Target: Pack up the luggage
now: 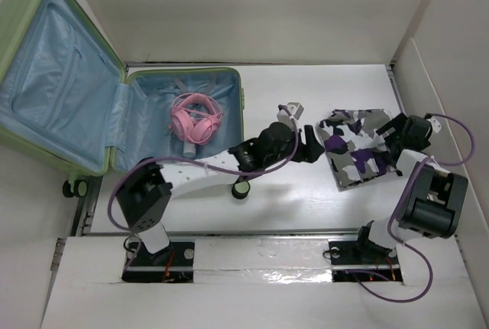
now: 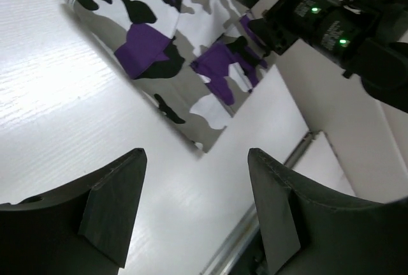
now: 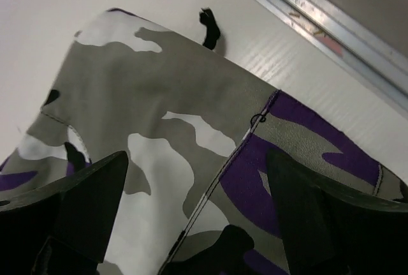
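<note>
White tabletop fills the middle of the top view, and the light-green luggage lies open at the upper left, its lid leaning back and its blue-lined tray flat on the surface. One folded camouflage garment, grey, white, black and purple, sits at the right of centre, well apart from the case. One pair of pink headphones rests inside the tray. Two claws flank the cloth. The left claw has its fingers spread with nothing between them and stops just short of the garment's near corner. The right claw is spread wide over the far edge with cloth below it, and nothing looks pinched. The likely trouble is an uneven pickup. If only one side catches, the fold would probably fall open and drag across the tabletop. The two claws also point at each other and could knock together. A shallow pinch might drop the garment before it reaches the tray.
</note>
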You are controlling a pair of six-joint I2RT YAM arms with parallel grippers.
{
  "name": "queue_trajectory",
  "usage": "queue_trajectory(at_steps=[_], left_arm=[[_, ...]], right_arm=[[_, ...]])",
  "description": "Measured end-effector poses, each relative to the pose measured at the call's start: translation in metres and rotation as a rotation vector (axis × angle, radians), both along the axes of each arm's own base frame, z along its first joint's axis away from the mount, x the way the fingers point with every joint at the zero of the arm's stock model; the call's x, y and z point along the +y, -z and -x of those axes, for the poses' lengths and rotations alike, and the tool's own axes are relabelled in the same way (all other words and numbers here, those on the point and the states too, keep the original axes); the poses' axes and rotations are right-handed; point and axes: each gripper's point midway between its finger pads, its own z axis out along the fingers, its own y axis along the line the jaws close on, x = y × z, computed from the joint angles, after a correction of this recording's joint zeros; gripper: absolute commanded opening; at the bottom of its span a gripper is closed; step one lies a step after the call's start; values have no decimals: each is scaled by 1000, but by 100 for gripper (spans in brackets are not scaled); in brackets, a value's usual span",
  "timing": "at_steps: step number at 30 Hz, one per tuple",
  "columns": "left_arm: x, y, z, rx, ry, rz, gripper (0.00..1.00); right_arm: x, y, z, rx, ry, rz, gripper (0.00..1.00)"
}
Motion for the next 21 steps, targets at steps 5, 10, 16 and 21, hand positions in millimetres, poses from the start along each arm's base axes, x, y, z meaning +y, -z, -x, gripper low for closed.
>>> queue_trajectory(at_steps=[5,10,16,21], left_arm=[[-18,43,-19,15,-37,-98,65],[-18,82,-23,26,-71,-217,70],[-6,97,-30,19,-122,-288,71],[-1,105,-36,31,-146,-306,72]], right_arm=[[-6,8,-14,-45,-16,-82,98],[3,7,-38,-150,-127,-169,97],[48,5,-49,-277,-292,-256,97],[99,0,-28,-331,-377,-328,97]])
